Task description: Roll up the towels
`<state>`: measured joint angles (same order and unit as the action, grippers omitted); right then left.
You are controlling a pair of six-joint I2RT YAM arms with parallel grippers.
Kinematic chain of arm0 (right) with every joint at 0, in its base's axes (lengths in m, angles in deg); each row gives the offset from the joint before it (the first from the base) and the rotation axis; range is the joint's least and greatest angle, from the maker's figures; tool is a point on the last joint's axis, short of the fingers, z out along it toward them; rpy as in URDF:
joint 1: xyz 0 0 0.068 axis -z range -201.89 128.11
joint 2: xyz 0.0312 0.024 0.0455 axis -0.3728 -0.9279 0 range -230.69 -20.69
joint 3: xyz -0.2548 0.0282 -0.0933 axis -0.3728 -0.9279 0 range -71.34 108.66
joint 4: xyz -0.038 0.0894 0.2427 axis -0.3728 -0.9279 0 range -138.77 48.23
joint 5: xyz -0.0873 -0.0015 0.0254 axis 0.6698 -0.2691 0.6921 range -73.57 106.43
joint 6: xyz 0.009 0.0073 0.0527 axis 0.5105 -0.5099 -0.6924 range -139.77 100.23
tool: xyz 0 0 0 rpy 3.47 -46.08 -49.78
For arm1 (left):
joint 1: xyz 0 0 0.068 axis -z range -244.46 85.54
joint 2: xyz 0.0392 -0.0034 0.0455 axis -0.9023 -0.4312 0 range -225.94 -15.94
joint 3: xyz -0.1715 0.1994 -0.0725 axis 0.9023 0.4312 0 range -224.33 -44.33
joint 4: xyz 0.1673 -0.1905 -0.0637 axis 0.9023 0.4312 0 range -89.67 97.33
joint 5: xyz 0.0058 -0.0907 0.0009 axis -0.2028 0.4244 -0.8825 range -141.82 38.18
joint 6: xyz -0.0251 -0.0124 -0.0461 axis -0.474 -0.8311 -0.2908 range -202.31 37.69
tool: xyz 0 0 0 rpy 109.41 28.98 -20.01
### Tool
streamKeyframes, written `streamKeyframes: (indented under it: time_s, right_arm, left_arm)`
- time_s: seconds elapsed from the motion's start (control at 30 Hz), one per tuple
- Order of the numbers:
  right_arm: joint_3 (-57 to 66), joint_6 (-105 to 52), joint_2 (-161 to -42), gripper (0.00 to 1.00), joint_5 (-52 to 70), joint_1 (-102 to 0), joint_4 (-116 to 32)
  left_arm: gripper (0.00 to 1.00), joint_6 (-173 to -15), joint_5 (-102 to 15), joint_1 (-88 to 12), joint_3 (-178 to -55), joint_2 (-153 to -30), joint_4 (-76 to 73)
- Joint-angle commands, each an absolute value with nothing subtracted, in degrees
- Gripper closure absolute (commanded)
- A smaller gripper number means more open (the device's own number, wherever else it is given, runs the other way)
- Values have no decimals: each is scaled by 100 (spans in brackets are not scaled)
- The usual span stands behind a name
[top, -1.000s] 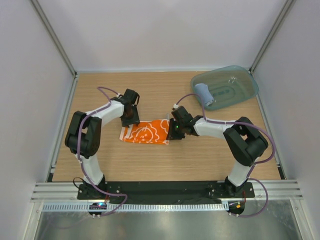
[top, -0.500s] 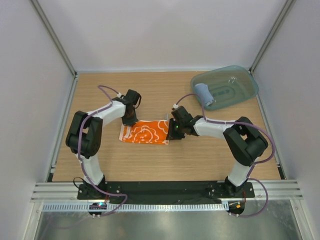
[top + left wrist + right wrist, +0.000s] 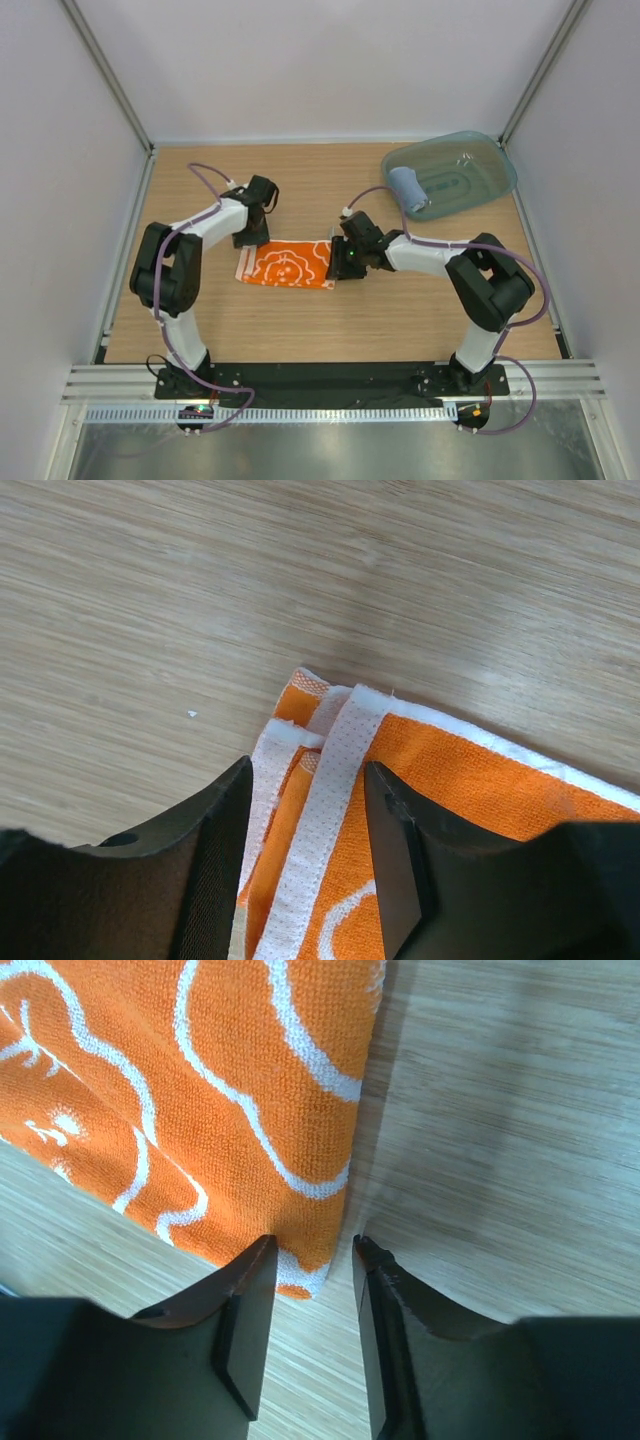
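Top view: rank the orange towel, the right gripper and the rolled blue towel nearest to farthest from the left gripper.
1. The orange towel, its left end under the left gripper.
2. The right gripper, at the towel's right end.
3. The rolled blue towel, far right, in the teal tray.

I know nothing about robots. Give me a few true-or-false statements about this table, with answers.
1. The orange towel lies flat on the table. True.
2. The blue towel is spread out on the table. False: it sits rolled up in the teal tray.
3. The left gripper hangs over the orange towel's left end, fingers apart. True.
4. The right gripper holds the orange towel up in the air. False: its fingers stand apart around a corner that lies on the table.
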<state>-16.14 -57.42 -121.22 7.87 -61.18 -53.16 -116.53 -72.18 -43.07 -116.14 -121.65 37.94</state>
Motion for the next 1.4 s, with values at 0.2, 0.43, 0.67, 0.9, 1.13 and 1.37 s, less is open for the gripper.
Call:
streamKeyframes:
  time_s: [0.2,0.43,0.67,0.9,1.13,1.37]
  right_arm:
    - [-1151,-5256,-12062,38,1370,-6153,-7049]
    - [-797,-5238,-11412,51,950,-6144,-6946]
    - [-920,-5711,-11674,67,-430,-6153,-5953]
    - [-1131,-5959,-12378,72,-827,-6135,-5126]
    - [-1860,-6099,-12502,74,-537,-6030,-4985]
    - [-2282,-6021,-12413,75,-256,-5951,-5143]
  left_arm:
    - [43,-11694,-7669,-4301,-11974,-11104,4347]
    - [67,-11913,-7099,-3959,-11439,-10278,4296]
    - [65,-12238,-6070,-3589,-10489,-9970,3340]
    - [65,-12388,-6148,-3581,-10129,-10382,3153]
    - [60,-12493,-6509,-3923,-9619,-11102,2873]
    - [54,-12634,-6588,-4178,-9399,-11095,2819]
